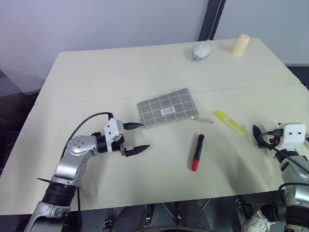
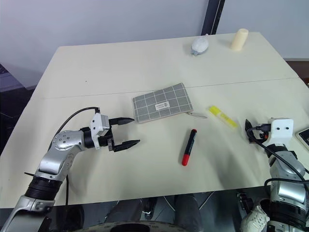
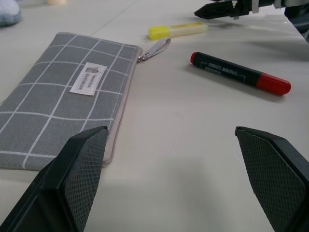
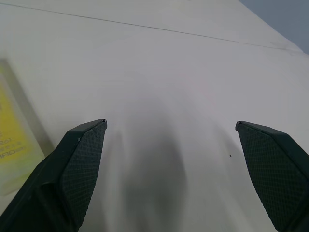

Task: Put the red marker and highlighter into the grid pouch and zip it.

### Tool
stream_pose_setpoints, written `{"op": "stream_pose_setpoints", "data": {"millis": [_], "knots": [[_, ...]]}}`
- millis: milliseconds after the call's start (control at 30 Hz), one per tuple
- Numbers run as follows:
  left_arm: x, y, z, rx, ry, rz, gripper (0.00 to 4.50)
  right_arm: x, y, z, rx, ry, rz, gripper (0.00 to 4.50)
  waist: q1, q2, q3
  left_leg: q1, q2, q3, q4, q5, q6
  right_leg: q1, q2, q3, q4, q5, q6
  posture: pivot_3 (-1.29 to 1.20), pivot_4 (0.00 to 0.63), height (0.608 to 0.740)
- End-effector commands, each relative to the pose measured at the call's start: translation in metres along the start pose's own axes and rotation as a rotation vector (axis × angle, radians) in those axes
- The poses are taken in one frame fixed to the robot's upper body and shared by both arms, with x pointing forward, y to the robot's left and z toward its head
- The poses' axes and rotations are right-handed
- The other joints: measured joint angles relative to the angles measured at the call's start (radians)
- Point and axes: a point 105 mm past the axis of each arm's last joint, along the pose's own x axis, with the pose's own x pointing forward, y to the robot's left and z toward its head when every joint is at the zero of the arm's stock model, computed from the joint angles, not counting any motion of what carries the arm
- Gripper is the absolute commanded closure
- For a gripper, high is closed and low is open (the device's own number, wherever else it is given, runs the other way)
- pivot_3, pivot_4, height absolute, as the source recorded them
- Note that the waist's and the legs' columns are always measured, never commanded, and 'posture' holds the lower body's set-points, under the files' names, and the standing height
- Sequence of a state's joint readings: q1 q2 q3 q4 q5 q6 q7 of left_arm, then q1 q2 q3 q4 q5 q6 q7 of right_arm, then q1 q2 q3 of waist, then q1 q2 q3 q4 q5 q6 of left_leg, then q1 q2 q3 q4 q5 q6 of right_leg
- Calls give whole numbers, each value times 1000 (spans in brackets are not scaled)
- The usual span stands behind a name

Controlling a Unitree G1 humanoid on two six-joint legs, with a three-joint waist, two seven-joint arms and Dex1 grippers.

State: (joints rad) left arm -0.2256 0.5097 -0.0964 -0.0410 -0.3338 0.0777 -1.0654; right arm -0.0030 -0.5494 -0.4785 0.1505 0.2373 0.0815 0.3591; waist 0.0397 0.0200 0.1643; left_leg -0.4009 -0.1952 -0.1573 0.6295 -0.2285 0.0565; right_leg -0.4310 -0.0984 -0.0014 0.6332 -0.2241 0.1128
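The grid pouch lies flat at the table's middle, its zipper pull pointing right. The red marker rests in front of it, red end toward me. Right of the pouch lies the yellow highlighter. My left gripper hovers open just left of the pouch's near corner, aimed rightward, with nothing between its fingers. In the left wrist view the pouch, marker and highlighter all lie ahead. My right gripper stands open and empty at the right, close to the highlighter.
A pale yellow cylinder and a grey-white lump sit at the table's far right edge. The cream table has open surface to the left and behind the pouch. Its front edge runs close below both arms.
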Motion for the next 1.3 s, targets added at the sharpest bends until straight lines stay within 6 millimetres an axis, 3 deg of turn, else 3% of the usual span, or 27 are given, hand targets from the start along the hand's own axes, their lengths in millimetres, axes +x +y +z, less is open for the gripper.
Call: {"op": "stream_pose_setpoints", "data": {"millis": [33, 800, 933, 1033, 1133, 1233, 1267, 1300], "knots": [[0, -1, 5, 29, -21, -4, 62, 0, -3, 19, -30, -59, -5, 67, 0, 0, 0, 0, 0, 0, 0, 0, 0, 0, 0, 0, 0, 0, 0, 0, 150, 739], [2, -3, 12, 55, -42, -27, 62, 1, -5, 21, -44, -60, -4, 67, 0, 0, 0, 0, 0, 0, 0, 0, 0, 0, 0, 0, 0, 0, 0, 0, 150, 739], [1, 2, 3, 61, 9, 0, 62, 5, -2, 24, -27, -73, 18, 67, 0, 0, 0, 0, 0, 0, 0, 0, 0, 0, 0, 0, 0, 0, 0, 0, 150, 739], [-2, 8, 7, 72, -13, 33, 0, 4, 6, 31, -1, -93, 71, 898, 0, 0, 0, 0, 0, 0, 0, 0, 0, 0, 0, 0, 0, 0, 0, 0, 150, 739], [-10, 18, 10, 78, -16, 80, 0, 2, 28, 46, -45, -126, 188, 2546, 0, 0, 0, 0, 0, 0, 0, 0, 0, 0, 0, 0, 0, 0, 0, 0, 150, 739], [-17, 35, 9, 123, -3, 144, 0, -1, 72, 78, -21, -216, 358, 4079, -3, 0, 0, 0, 1, 0, 0, 0, 0, 0, 0, 0, 0, 0, 0, 0, 150, 739], [-18, 40, 9, 137, -1, 161, 0, -2, 84, 87, -19, -238, 400, 4417, -2, 0, 0, 0, 1, 0, 0, 0, 0, 0, 0, 0, 0, 0, 0, 0, 150, 739], [-19, 47, 8, 178, 9, 189, 0, -3, 100, 94, -30, -256, 455, 4417, -2, 0, 0, 0, 1, 0, 0, 0, 0, 0, 1, 0, 0, 0, 0, 0, 150, 739]]}}
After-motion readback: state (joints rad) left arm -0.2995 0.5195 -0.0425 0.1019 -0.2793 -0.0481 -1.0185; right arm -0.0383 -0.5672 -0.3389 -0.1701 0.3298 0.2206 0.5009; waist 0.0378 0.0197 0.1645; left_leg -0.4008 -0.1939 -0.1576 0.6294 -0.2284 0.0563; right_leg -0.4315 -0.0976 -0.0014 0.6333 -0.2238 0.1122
